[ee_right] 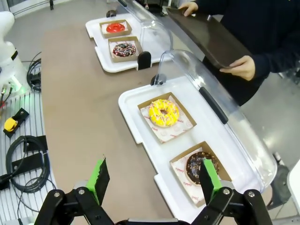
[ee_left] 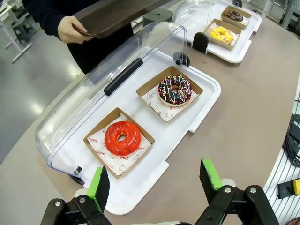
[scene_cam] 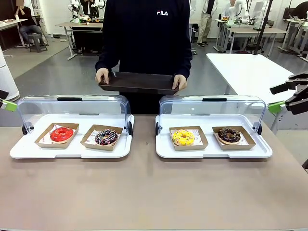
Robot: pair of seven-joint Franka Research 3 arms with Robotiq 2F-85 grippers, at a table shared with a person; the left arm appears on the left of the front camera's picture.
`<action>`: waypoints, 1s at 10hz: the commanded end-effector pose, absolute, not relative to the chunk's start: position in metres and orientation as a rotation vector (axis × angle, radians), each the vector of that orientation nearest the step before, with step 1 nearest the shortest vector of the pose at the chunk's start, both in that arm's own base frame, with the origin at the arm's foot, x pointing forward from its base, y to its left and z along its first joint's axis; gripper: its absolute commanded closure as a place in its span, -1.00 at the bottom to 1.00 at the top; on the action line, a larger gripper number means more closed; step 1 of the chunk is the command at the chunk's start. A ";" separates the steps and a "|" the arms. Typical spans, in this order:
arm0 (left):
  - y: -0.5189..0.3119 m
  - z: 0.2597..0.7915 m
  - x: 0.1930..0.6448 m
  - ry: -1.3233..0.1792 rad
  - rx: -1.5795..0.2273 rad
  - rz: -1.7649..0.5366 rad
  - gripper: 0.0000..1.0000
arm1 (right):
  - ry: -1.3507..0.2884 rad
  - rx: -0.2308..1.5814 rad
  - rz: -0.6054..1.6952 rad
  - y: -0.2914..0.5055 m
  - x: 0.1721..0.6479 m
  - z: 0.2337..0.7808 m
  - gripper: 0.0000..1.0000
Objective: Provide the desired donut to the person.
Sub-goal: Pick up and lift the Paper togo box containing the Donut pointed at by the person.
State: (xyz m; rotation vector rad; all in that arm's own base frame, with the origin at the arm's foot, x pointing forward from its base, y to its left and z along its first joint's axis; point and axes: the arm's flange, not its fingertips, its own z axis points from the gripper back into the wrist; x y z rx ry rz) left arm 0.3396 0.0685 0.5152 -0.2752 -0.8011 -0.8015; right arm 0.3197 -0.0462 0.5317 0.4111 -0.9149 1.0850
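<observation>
Arching behind donuts (scene_cam: 183, 137): clear lids (scene_cam: 72, 107).

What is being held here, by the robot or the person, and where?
The left gripper and right gripper are open and empty. The person's hands hold a dark rectangular tray by its two short ends.

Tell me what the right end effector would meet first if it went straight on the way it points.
Probably the white tray, at or near the yellow donut; the open right end effector points there, though depth is unclear.
</observation>
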 end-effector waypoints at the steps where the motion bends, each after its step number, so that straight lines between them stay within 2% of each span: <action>1: 0.059 0.477 0.303 -0.846 -0.277 -0.818 -1.00 | -0.932 0.422 1.109 -0.041 0.310 0.516 -1.00; 3: 0.059 0.477 0.304 -0.856 -0.272 -0.823 -1.00 | -0.937 0.417 1.122 -0.040 0.309 0.516 -1.00; 5: 0.057 0.476 0.304 -0.851 -0.260 -0.822 -1.00 | -0.848 0.333 1.104 -0.030 0.307 0.514 -1.00; 6: 0.072 0.517 0.339 -0.821 -0.267 -0.804 -1.00 | -0.916 0.402 1.106 -0.045 0.319 0.531 -1.00; 10: 0.072 0.517 0.339 -0.821 -0.267 -0.804 -1.00 | -0.916 0.402 1.106 -0.045 0.319 0.531 -1.00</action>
